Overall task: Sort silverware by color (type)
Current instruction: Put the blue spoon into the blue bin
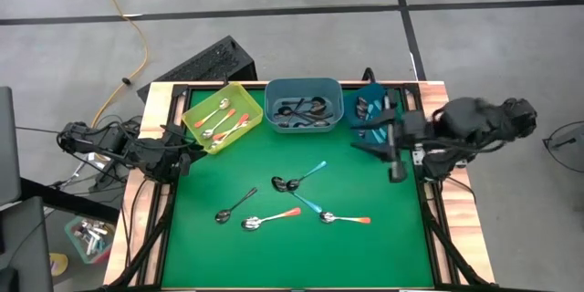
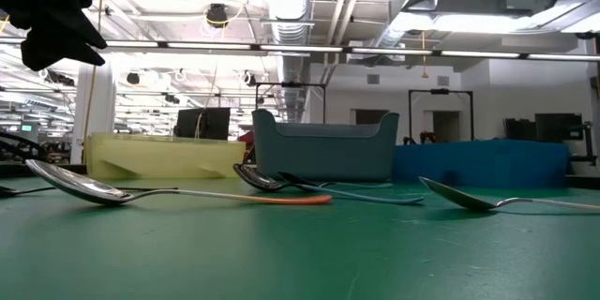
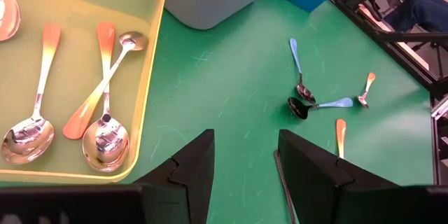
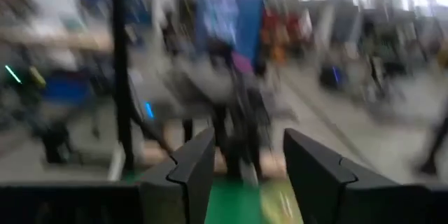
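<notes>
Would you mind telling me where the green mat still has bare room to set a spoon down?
Bare green mat runs along the near edge and between the yellow bin and the loose spoons. The middle is crowded.

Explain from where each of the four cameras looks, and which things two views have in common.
High: above, straight down on green table and both arms.
Low: table height, level across spoons toward bins; one arm at top corner.
Left wrist: past open left gripper at yellow bin.
Right wrist: past open right gripper, blurred room.
Shared: yellow bin in high, low, left wrist.
</notes>
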